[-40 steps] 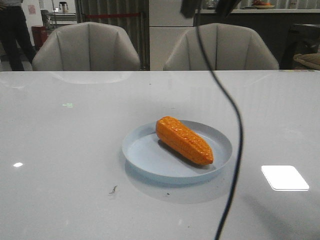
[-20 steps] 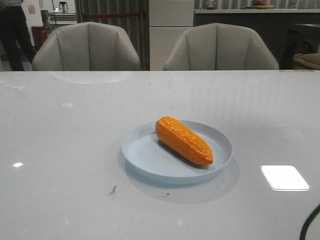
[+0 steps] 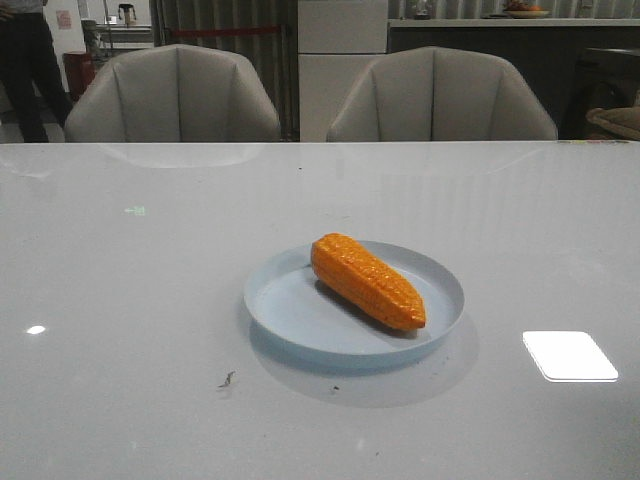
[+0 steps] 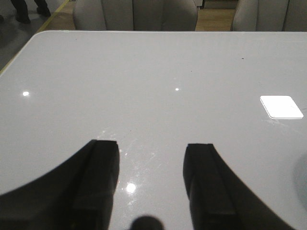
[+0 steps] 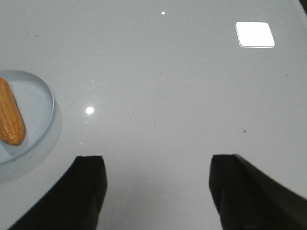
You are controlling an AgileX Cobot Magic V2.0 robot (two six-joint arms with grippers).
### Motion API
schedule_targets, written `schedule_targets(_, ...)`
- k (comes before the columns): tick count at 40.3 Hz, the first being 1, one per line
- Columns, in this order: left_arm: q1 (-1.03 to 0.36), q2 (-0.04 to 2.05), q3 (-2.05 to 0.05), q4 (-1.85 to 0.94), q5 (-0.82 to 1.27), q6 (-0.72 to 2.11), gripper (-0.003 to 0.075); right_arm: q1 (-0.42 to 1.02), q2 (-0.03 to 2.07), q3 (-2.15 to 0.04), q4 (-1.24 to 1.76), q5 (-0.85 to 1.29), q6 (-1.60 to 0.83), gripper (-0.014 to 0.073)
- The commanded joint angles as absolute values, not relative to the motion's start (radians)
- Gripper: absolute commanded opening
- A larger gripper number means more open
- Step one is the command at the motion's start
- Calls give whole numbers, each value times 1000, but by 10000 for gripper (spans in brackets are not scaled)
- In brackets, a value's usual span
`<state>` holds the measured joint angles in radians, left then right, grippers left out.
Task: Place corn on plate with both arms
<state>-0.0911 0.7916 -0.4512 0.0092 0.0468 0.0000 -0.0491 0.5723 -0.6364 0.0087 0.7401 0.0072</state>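
The orange corn (image 3: 366, 281) lies diagonally on the pale blue plate (image 3: 290, 315) at the middle of the white table. In the right wrist view the corn (image 5: 10, 120) and the plate (image 5: 41, 110) show at the edge, off to one side of my right gripper (image 5: 157, 160), which is open and empty over bare table. My left gripper (image 4: 151, 146) is open and empty over bare table; a sliver of the plate's rim (image 4: 301, 173) shows at the edge of its view. Neither arm shows in the front view.
Two grey chairs (image 3: 175, 95) (image 3: 440, 95) stand behind the table's far edge. A small dark speck (image 3: 227, 379) lies on the table in front of the plate. A bright light reflection (image 3: 569, 355) shows on the table at the right.
A dark cable that hung across the front view one second ago has swung out of sight to the lower right. The corn and plate have not moved.
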Motion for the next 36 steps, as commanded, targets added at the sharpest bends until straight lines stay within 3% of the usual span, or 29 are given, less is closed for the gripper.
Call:
schedule_targets(1, -90, 784, -479, 0, -47, -7, 390, -55, 511, -596, 10, 663, 6, 562)
schedule_targets(20, -90, 818, -479, 0, -47, -7, 389, -55, 479, -576, 11, 677, 6, 562)
schedule_targets(36, -90, 997, -479, 0, -47, -7, 389, -55, 479, -576, 11, 677, 6, 562)
